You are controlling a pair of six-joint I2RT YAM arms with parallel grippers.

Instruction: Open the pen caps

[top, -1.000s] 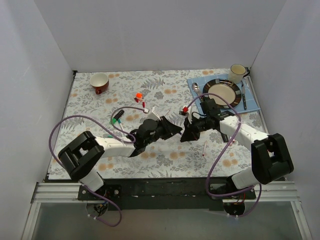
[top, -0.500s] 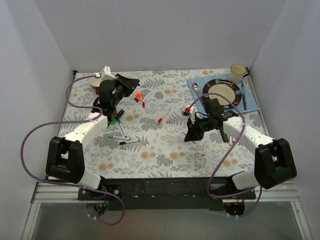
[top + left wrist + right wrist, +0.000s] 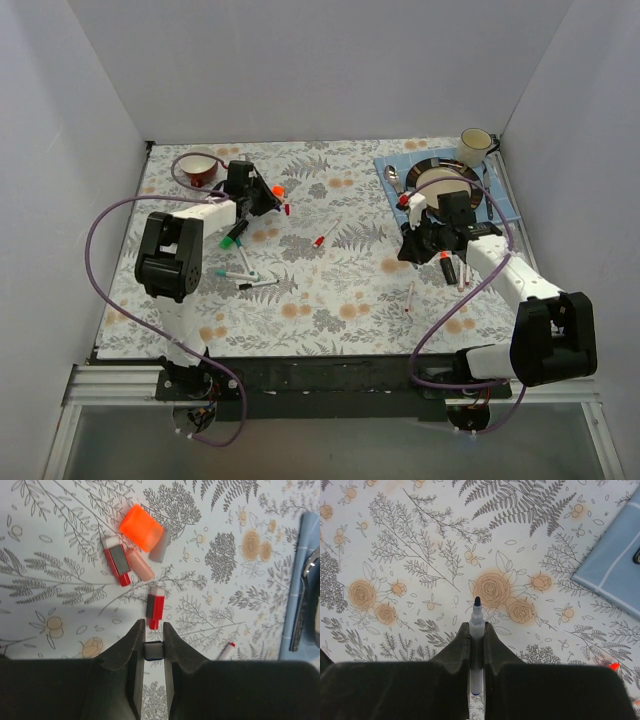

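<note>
From the top camera I'm seeing the left arm [image 3: 200, 212] reaching to the far left of the bench [image 3: 340, 300]. The left jaws are sitting just beside a loose orange cap [image 3: 277, 189], and the right arm [image 3: 500, 265] is hanging near the plate [image 3: 445, 185]. Pens [image 3: 258, 285] are lying scattered between the arms, and I'm not able to tell from here which are capped. Through the left wrist camera I'm looking at the left jaws nearly together, clamping a small dark cap [image 3: 154, 651]. They are just short of a cluster of loose caps: the orange one, two red caps [image 3: 116, 561], a pinkish cap [image 3: 141, 565] and a grey piece [image 3: 160, 545]. Through the right wrist camera I'm watching the right jaws clamping a white pen [image 3: 476, 625], its dark tip bare above the bench. So I'm judging the job as well under way, with one pen open in hand and several caps off. What I'm expecting is left is setting these two pieces down and working through whichever pens are capped, the green-ended pen [image 3: 232, 238] perhaps among them.
</note>
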